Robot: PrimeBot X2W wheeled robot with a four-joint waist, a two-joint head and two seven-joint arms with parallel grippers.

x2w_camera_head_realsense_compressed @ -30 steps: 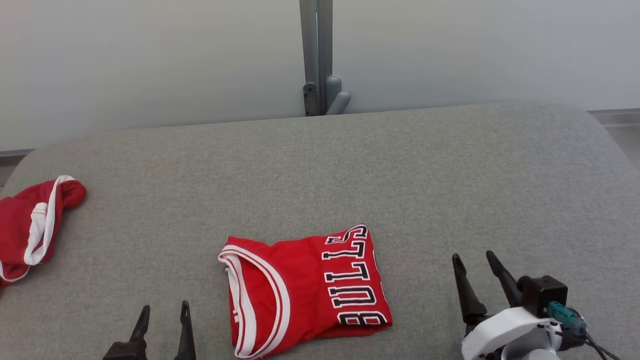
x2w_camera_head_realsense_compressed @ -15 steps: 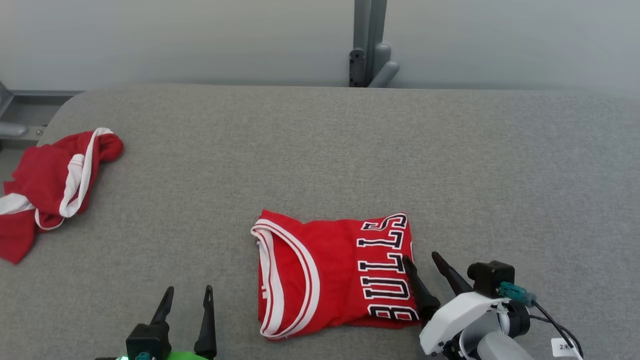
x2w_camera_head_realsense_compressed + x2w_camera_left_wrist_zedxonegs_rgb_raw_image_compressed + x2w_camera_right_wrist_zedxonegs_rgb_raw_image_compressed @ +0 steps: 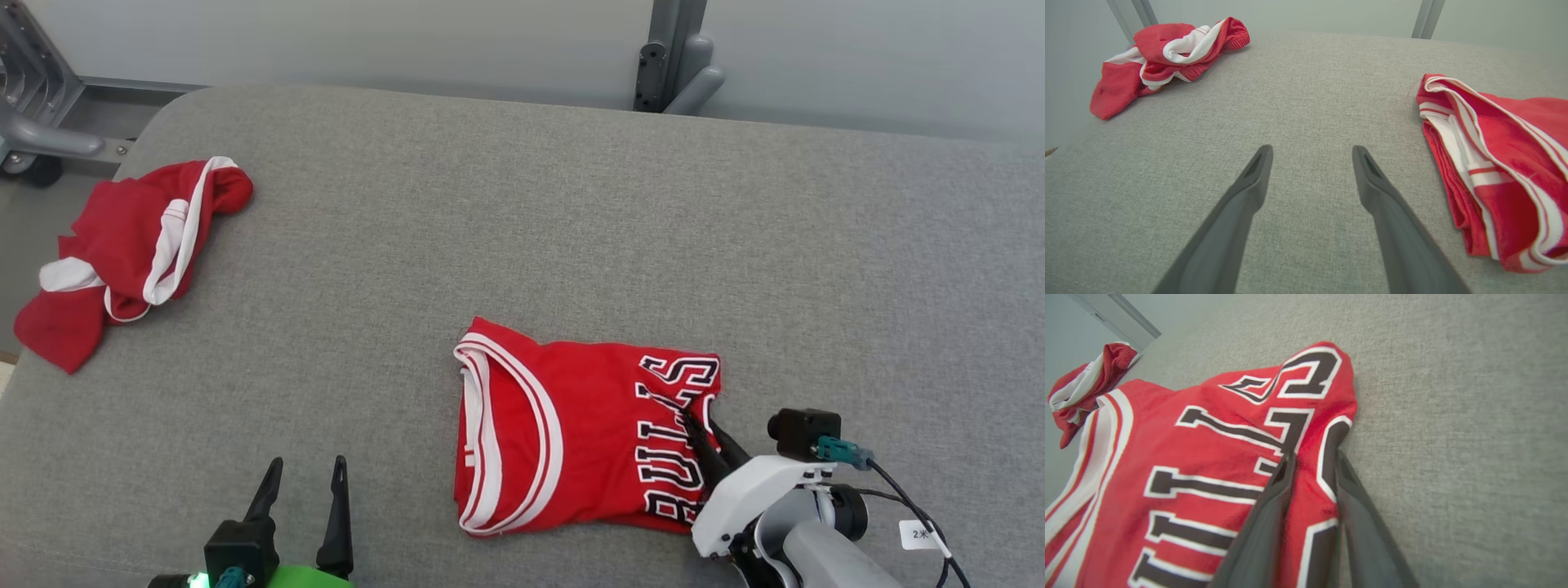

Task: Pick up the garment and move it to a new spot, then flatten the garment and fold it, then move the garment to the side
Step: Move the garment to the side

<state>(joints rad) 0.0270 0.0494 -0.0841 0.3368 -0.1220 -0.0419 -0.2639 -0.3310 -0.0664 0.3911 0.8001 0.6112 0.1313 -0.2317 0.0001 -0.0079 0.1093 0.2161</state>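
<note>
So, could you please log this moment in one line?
right end effector: shut on jersey | left end effector: open | second garment: crumpled

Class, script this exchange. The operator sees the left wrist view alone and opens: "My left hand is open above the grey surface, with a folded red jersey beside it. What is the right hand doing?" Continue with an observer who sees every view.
Observer: The right hand is pinching a fold of the jersey, at the edge farthest from your left hand.
Operator: What is on that end of it?
Observer: Black, white-outlined lettering reading BULLS; the pinch sits among the letters.
Operator: Does that edge lie flat?
Observer: No, the cloth puckers into a ridge where the right hand pinches it.
</note>
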